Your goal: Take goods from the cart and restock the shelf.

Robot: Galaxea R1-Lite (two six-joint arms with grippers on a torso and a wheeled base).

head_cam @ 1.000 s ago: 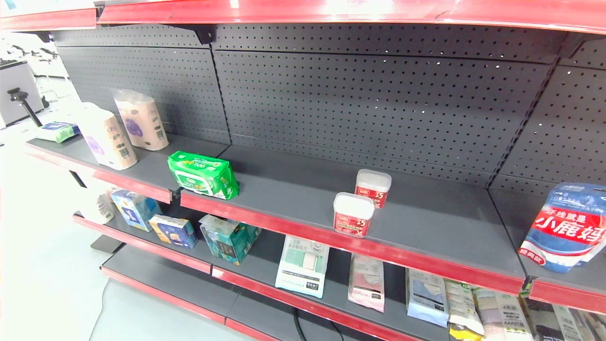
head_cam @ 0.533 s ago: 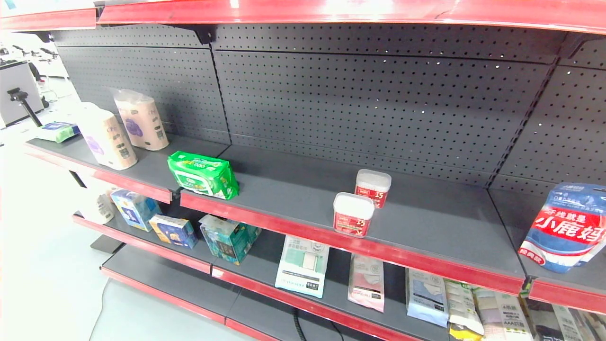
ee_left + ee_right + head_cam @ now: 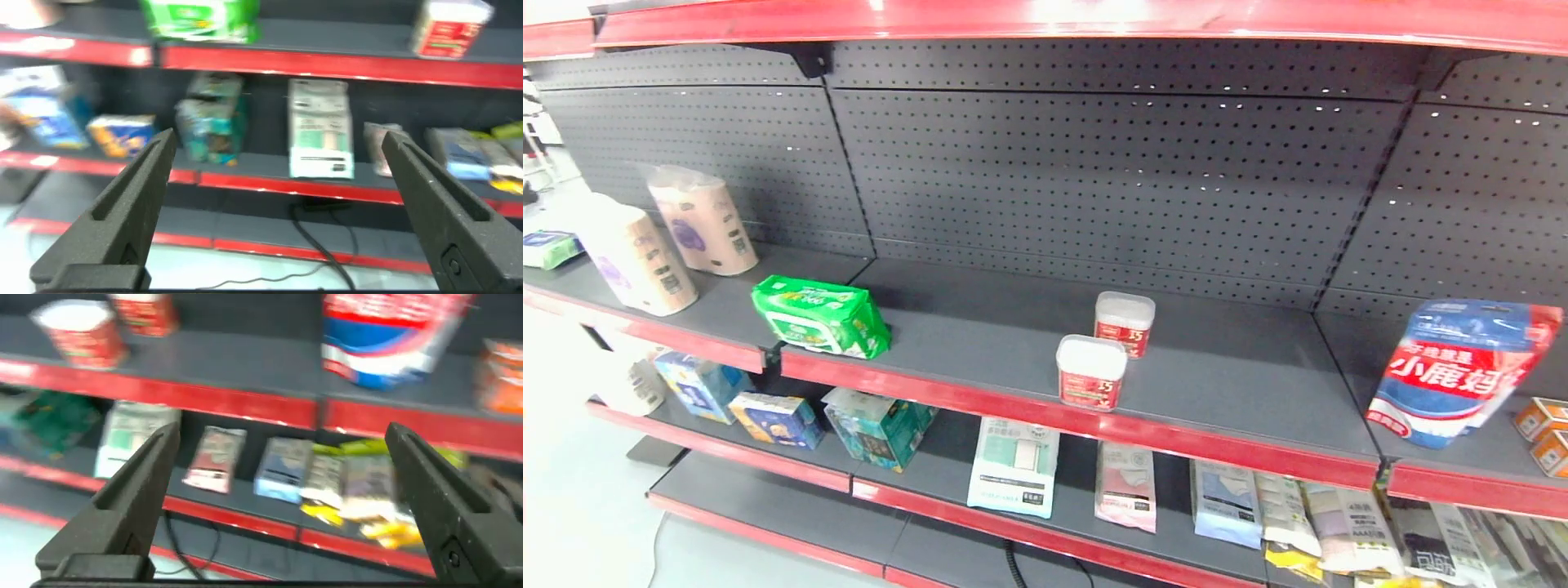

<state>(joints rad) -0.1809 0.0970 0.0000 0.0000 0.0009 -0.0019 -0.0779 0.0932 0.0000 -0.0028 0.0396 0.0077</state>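
Head view: shelf status, grippers spread

I logged the shelf carrying a green pack, a front tub, a rear tub and a blue pouch. Facing it, the left gripper and right gripper stood spread, holding nothing.

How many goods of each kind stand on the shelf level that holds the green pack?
Tall wrapped paper-roll packs: 2
Flat soft packs, green and pale: 2
Clear plastic tubs with red labels: 2
Blue and red plastic pouch: 1
Small orange cardboard boxes: 2
Total: 9
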